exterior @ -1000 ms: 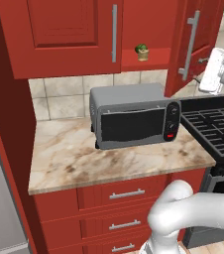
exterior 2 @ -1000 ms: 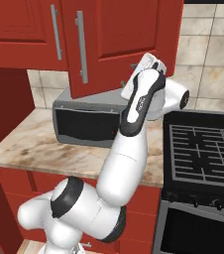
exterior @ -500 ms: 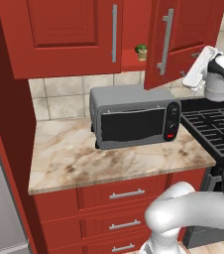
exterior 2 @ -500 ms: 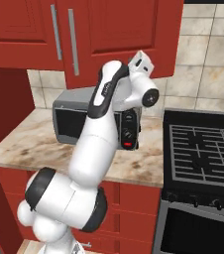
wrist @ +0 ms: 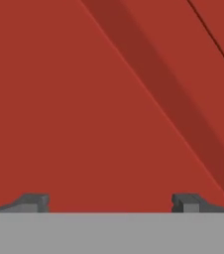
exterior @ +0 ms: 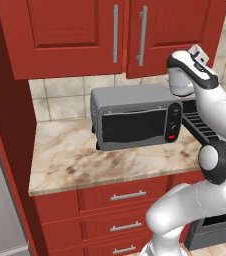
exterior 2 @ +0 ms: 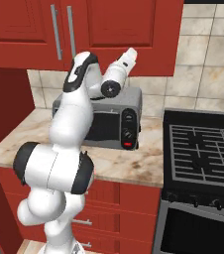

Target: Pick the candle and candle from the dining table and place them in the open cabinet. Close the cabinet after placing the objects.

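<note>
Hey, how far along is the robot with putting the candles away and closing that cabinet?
Nearly finished, by the look of it. The left door of the red wall cabinet is shut and the right one only slightly ajar above the toaster oven, so whether the candles are inside cannot be checked. The gripper holds nothing, its jaws wide apart, facing the red door panel up close. Nothing obvious is left except pushing the right door fully shut and drawing the arm back.

Matt red wooden cabinet (exterior: 85, 35), brushed-metal toaster oven (exterior: 135, 117), glossy veined marble counter (exterior: 70, 160).

I'm in a home kitchen: red wall cabinet (exterior: 120, 35) over tiled backsplash (exterior: 55, 97), marble surface (exterior: 80, 160) with grey toaster oven (exterior: 135, 120), black gas stove (exterior 2: 203, 149) alongside, drawers (exterior: 120, 200) below.
</note>
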Tool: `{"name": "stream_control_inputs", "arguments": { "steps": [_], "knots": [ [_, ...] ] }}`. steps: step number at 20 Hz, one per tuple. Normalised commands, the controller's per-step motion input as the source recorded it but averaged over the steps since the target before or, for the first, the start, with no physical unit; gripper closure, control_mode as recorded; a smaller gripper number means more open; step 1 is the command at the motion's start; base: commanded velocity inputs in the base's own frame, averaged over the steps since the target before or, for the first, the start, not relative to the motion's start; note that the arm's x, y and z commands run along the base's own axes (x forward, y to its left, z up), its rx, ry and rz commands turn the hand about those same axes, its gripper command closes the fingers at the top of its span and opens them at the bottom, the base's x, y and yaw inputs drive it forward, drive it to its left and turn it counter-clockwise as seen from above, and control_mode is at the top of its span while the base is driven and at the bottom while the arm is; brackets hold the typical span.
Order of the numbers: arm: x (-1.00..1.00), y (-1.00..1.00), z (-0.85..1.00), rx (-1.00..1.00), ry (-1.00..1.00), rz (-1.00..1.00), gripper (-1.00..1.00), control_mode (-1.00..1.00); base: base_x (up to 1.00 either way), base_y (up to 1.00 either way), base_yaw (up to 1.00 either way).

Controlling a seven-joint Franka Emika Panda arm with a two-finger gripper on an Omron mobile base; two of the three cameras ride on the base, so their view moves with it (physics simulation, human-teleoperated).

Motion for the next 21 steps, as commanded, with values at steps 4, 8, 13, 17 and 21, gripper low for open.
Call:
{"name": "stream_control_inputs", "arguments": {
  "steps": [4,8,13,17,21],
  "knots": [
    [0.61,0.2,-0.02,0.0,0.0,-0.38,-1.0,-1.0,0.0,0.0,0.0],
    [0.64,0.11,-0.02,0.0,0.0,-0.38,-1.0,-1.0,0.0,0.0,0.0],
    [0.75,0.06,-0.07,0.0,0.0,-0.37,-1.0,-1.0,0.0,0.0,0.0],
    [0.81,0.02,-0.05,0.0,0.01,-0.34,-1.0,-1.0,0.0,0.0,0.0],
    [0.61,0.03,0.08,0.0,0.0,-0.29,-1.0,-1.0,0.0,0.0,0.0]
  ]
}}
